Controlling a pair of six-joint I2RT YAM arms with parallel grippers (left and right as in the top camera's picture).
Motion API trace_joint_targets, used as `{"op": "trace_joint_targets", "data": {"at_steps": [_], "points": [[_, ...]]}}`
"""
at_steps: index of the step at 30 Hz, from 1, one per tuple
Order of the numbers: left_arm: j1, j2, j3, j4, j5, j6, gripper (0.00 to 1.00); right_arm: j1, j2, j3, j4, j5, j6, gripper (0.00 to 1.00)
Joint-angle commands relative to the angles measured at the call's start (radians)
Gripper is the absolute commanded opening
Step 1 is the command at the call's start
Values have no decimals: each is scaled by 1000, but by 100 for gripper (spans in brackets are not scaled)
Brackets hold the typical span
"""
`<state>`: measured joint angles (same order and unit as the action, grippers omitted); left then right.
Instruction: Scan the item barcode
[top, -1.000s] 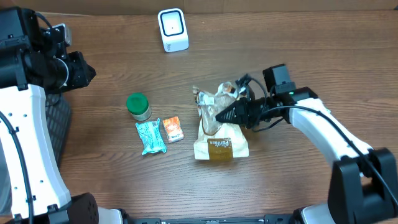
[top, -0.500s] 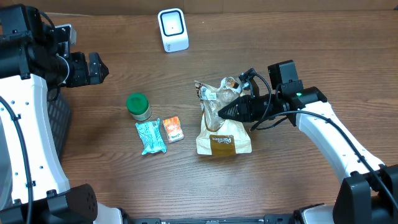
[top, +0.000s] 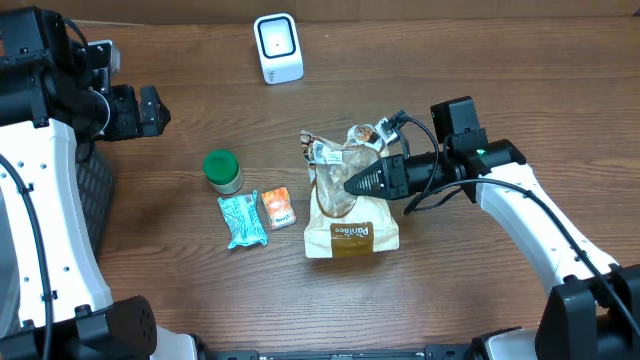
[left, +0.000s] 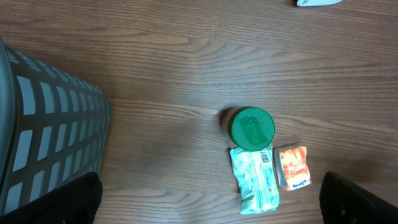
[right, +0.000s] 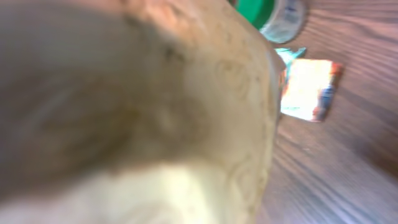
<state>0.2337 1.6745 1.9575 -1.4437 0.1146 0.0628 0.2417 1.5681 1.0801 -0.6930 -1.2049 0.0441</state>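
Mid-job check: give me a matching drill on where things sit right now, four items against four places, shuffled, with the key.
Things:
1. white scanner
2. green-lidded jar
3. orange packet
4. clear bag with brown label

Places:
A. pinched in the shut right tool
B. between the teal packet and the bag
C. alone near the far edge of the table
D. just beyond the teal packet, on the scanner's side

Pairs: 1-C, 2-D, 3-B, 4-A
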Motion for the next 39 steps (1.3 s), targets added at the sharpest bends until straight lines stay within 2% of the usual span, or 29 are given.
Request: {"op": "trace_joint_targets", "data": {"at_steps": [1, 4, 9, 13, 20, 23, 27, 30, 34, 39], "points": [[-2, 3, 0, 4, -11, 20, 100, -6, -21, 28, 2, -95, -2, 4], [-2, 3, 0, 4, -11, 20, 99, -6, -21, 28, 1, -88, 12, 4], [-5, 3, 0, 4, -11, 20, 99, 5, -20, 35, 6, 33, 93, 4], [-5, 3, 0, 4, -11, 20, 100, 40, -19, 112, -24, 116, 131, 4], [-5, 4, 0, 4, -11, 20, 100, 104, 35, 497, -277, 503, 116, 4], [-5, 3, 0, 4, -11, 20, 100, 124, 110, 711, -375, 719, 116, 4], [-5, 4, 0, 4, -11, 20, 100, 150, 232, 938, -424, 994, 116, 4], [-5, 4, 0, 4, -11, 20, 100, 183, 317, 1032, -370, 1233, 88, 4], [-5, 3, 0, 3, -12, 20, 100, 245, 404, 1041, -199, 1551, -32, 4], [-5, 4, 0, 5, -11, 20, 100, 327, 541, 1040, 88, 1899, -319, 4]]}}
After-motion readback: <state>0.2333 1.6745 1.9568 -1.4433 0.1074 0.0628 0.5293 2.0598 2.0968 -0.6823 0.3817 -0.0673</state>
